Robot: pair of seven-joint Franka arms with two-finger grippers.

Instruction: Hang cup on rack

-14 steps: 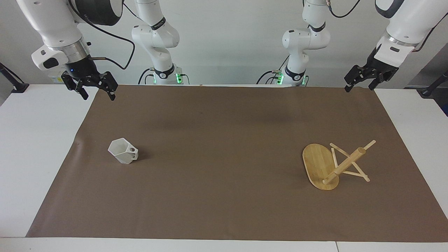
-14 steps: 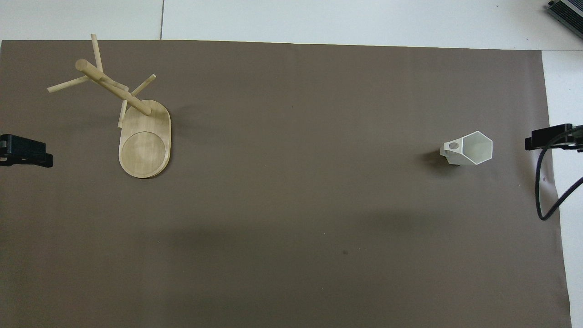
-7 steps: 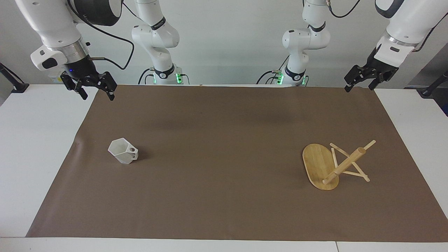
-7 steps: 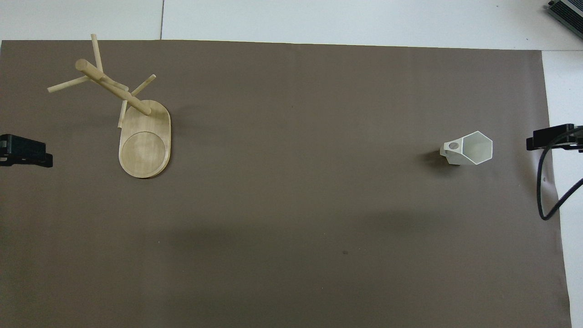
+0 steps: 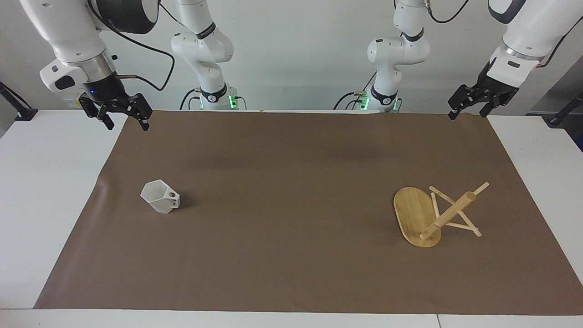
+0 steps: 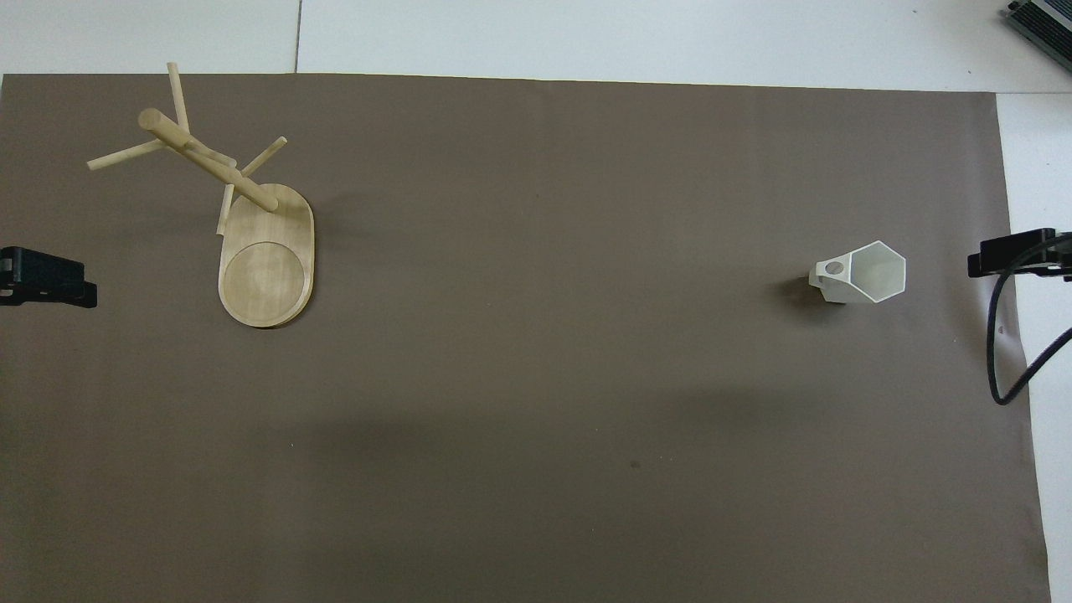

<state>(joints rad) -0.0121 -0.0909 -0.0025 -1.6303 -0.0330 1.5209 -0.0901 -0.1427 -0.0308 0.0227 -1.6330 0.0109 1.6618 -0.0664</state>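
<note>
The white faceted cup (image 5: 159,202) (image 6: 867,274) stands upright on the brown mat toward the right arm's end, with its pierced handle pointing at the middle of the table. The bamboo rack (image 5: 416,216) (image 6: 266,268) stands on its oval base toward the left arm's end, its post and crossing pegs bare. My right gripper (image 5: 126,123) (image 6: 1013,251) hangs open and empty over the mat's edge at its own end, well apart from the cup. My left gripper (image 5: 468,114) (image 6: 46,278) hangs open and empty over the mat's edge at its own end, well apart from the rack.
The brown mat (image 5: 291,205) covers most of the white table (image 5: 41,182). A black cable (image 6: 1001,352) loops down from the right arm over the mat's edge. Between cup and rack lies bare mat.
The right arm's wrist has shifted very slightly. The cup, the rack and the left arm stay where they were.
</note>
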